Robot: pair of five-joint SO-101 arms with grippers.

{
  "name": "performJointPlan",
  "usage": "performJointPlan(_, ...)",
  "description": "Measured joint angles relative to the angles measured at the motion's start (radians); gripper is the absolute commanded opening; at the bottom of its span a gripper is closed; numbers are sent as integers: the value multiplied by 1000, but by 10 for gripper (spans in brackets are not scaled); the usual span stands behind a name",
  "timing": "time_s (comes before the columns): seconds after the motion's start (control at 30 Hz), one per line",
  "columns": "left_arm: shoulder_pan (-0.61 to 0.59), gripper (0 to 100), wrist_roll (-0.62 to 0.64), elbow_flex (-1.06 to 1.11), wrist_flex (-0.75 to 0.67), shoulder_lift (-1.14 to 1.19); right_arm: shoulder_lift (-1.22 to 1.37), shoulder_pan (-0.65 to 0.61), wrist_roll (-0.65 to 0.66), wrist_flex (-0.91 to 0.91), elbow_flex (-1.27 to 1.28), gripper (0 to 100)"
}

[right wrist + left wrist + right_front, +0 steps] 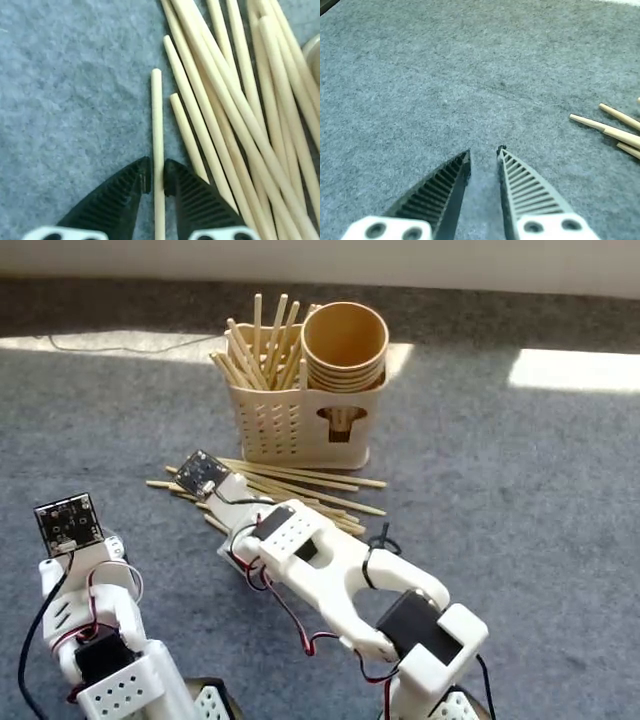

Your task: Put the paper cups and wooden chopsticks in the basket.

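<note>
We have the right gripper [156, 182] closing on one chopstick [157, 110] in front of the basket [290, 425]; lift straight up, clear of the pile [240, 100]. The left gripper [484, 155] has its jaws apart.

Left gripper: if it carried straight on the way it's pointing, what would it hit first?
Most likely just the bare grey carpet ahead of the left gripper. The chopsticks lie off to one side of that line, though depth is hard to judge.
</note>
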Motion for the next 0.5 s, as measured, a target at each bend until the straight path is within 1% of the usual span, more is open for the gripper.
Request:
performJointPlan(0.3, 0, 95, 0, 0, 0, 0, -11, -2, 3, 150, -32, 4)
performJointPlan(0.5, 0, 95, 0, 0, 0, 0, -144, -3, 6, 258, -12, 4)
